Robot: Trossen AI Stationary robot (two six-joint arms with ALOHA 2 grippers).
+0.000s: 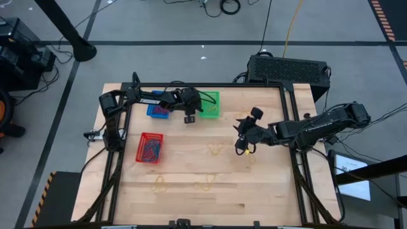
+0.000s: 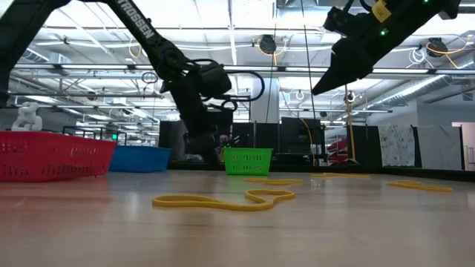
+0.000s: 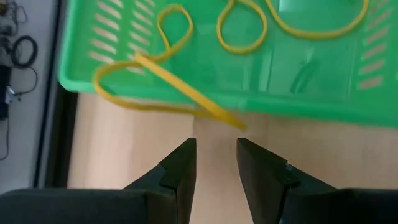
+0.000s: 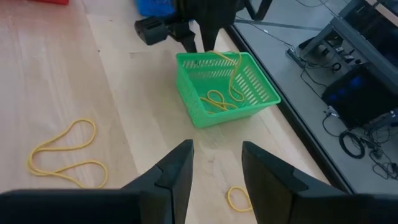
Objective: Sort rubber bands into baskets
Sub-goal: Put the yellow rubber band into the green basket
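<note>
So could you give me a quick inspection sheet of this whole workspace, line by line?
Surface: wooden table.
Job's things: blue basket, red basket, green basket holding yellow rubber bands, one draped over its rim; more yellow bands loose on the table.
Clutter: nothing seen.
Grippers: left gripper open beside the green basket; right gripper open above the table, empty.
Cables: black cables on the floor.
Surroundings: black box behind the table.

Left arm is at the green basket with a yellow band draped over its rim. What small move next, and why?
Probably nudge that yellow band inward: it hangs over the green basket wall, partly outside, and the left gripper sits open and empty right beside it. The right gripper waits mid-table.
</note>
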